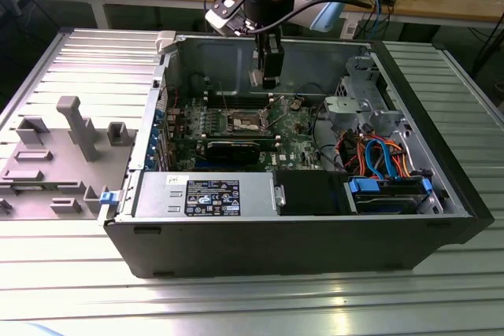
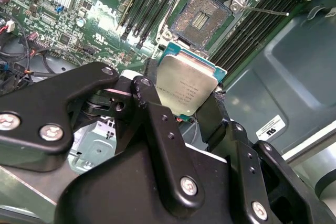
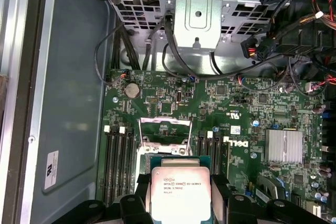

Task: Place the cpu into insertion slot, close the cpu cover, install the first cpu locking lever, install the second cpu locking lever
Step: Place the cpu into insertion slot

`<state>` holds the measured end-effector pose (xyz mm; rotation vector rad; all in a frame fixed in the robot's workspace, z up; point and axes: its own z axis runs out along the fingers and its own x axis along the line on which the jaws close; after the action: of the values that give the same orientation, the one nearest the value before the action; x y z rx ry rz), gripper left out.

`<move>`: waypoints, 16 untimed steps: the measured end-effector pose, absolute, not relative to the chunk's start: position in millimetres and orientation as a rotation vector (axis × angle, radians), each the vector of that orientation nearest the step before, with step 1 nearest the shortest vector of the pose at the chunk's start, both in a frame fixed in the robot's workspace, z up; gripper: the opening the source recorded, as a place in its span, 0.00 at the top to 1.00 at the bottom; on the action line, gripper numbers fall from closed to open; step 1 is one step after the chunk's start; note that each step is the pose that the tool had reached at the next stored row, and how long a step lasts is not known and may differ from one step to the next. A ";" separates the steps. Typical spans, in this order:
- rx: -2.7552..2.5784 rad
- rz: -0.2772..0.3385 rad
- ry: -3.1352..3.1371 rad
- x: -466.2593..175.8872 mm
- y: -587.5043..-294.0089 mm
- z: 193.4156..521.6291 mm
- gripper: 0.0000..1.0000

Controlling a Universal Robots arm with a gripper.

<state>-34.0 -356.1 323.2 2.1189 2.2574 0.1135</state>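
Gripper point(image 2: 181, 103) fingers are closed only as far as the cpu point(image 2: 186, 87) lets them, pinching it by opposite edges, its silver top facing the cameras in both wrist views. The chip hangs in the air near the insertion slot point(image 2: 202, 19), apart from it. The slot's dark centre lies bare on the green board. At the slot's far edge the cpu cover point(image 3: 164, 129) stands raised, and a thin wire lever point(image 2: 268, 10) juts from one corner. Black memory slots point(image 2: 152, 3) flank the slot on both sides. Beyond the slot sits a metal drive cage point(image 3: 197, 9), all inside the open computer case point(image 1: 276, 241).
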 end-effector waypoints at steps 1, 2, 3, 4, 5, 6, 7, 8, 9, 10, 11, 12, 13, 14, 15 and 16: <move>2.119 0.113 2.257 -34.0 -356.1 323.0 0.46; 2.119 0.114 2.257 -34.0 -356.1 322.6 0.46; 2.119 0.113 2.257 -34.0 -356.1 322.4 0.46; 2.119 0.113 2.257 -34.0 -356.1 322.2 0.46; 2.119 0.113 2.257 -34.0 -356.1 321.9 0.46; 2.119 0.113 2.257 -34.0 -356.1 321.7 0.46; 2.119 0.113 2.257 -34.0 -356.1 321.5 0.46; 2.119 0.114 2.258 -34.0 -356.1 321.0 0.46; 2.119 0.113 2.257 -34.0 -356.1 320.7 0.46; 2.119 0.113 2.257 -34.0 -356.1 320.4 0.46; 2.119 0.113 2.257 -34.0 -356.1 320.2 0.46; 2.119 0.113 2.257 -34.0 -356.1 319.9 0.46; 2.119 0.113 2.257 -34.0 -356.1 319.7 0.46; 2.119 0.114 2.257 -34.0 -356.1 319.4 0.46; 2.119 0.113 2.257 -34.0 -356.1 319.2 0.46; 2.119 0.113 2.258 -34.0 -356.1 318.9 0.46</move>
<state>-34.0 -356.1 318.9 2.1188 2.2575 0.1135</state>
